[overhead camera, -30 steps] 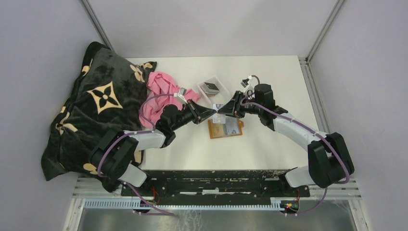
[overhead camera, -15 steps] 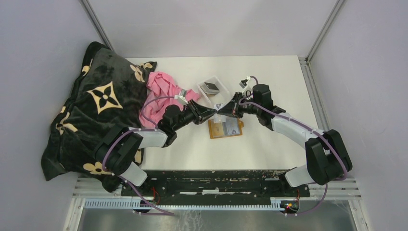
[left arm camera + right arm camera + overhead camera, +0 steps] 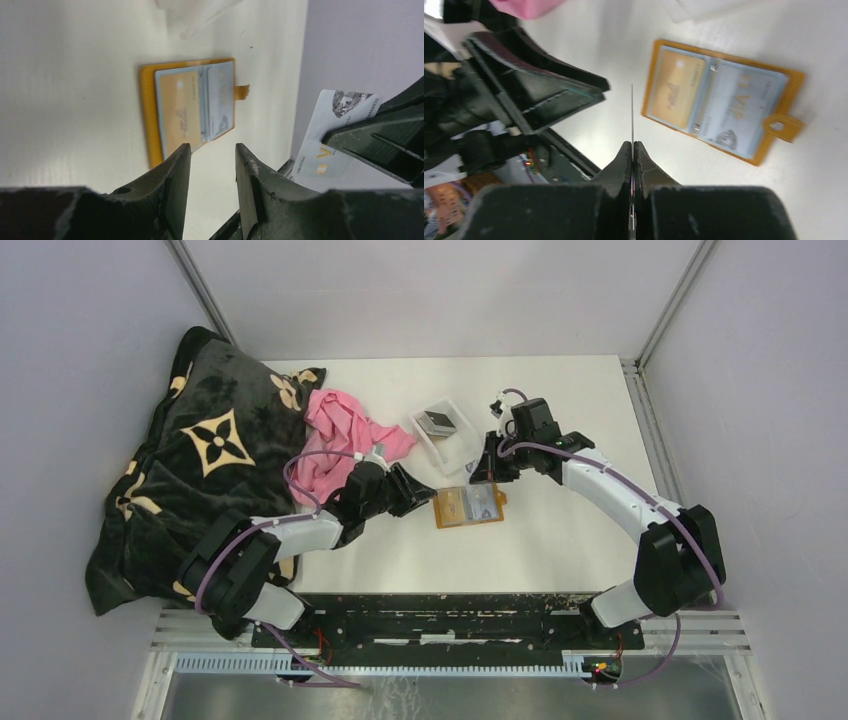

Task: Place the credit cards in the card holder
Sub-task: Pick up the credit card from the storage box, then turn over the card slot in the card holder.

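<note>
The orange card holder [image 3: 441,510] lies open on the table, with a card showing in each clear pocket; it also shows in the left wrist view [image 3: 146,115] and the right wrist view [image 3: 795,80]. My right gripper [image 3: 474,474] [image 3: 632,144] is shut on a white credit card [image 3: 332,135], seen edge-on [image 3: 632,112], and holds it above the table just beyond the holder. My left gripper [image 3: 425,497] [image 3: 212,152] is open and empty, low at the holder's left side. More dark cards [image 3: 436,421] lie in a clear tray [image 3: 442,449].
A pink cloth [image 3: 340,435] and a black patterned blanket [image 3: 200,465] cover the table's left part. The clear tray stands just behind the holder. The two grippers face each other closely; the left gripper's fingers [image 3: 539,95] show in the right wrist view.
The grippers met at the card above the holder. Now the left gripper has let go and drawn back to the left, and the right gripper has drawn back to the right with the card.
</note>
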Controlling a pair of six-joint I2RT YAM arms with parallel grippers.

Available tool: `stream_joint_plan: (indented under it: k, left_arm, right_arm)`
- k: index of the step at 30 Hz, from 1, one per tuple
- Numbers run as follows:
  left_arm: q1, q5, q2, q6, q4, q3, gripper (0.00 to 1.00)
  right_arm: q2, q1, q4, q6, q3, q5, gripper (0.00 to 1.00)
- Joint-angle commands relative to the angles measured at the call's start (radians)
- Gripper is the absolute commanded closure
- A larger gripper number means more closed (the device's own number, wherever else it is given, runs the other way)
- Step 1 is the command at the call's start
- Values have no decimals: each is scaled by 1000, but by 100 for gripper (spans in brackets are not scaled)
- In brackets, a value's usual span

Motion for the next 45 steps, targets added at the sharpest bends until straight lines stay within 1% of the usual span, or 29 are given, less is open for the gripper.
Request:
stream_joint_plan:
  k: [1,7,13,20,34,45]
  left_arm:
    - [-20,-58,-8,135,-117,41,54]
    - [-62,-97,43,204,-194,94,57]
    - [-94,-102,109,242,-238,161,59]
    - [-115,-109,163,258,-271,205,61]
    - [-144,-138,250,267,-366,274,63]
    - [-149,-149,273,268,-398,291,64]
  right_arm:
    - [45,12,-213,-159,64,166,99]
    - [90,48,-289,-216,99,302,99]
    - [159,82,-326,-238,140,384,99]
    - [223,89,-319,-252,161,452,99]
    - [325,88,-311,-291,229,567,99]
    - [337,70,-278,-279,212,578,99]
